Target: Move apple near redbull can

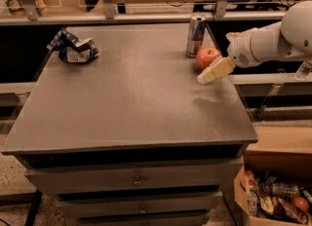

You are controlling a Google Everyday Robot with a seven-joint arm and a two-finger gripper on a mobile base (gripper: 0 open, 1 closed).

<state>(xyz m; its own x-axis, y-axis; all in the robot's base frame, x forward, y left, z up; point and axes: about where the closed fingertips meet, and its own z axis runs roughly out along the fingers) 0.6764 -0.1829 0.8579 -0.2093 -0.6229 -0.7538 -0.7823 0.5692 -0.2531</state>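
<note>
The red-orange apple is at the table's back right, right next to the slim silver and blue redbull can, which stands upright just behind and left of it. My gripper, cream-coloured at the end of the white arm, reaches in from the right. It is close against the apple's front right side and partly overlaps its lower edge. I cannot tell whether it touches the apple.
A crumpled blue-and-white foil snack bag lies at the table's back left. The grey table top sits over drawers. A cardboard box of wrappers and bottles stands on the floor at the lower right. A shelf rail runs behind the table.
</note>
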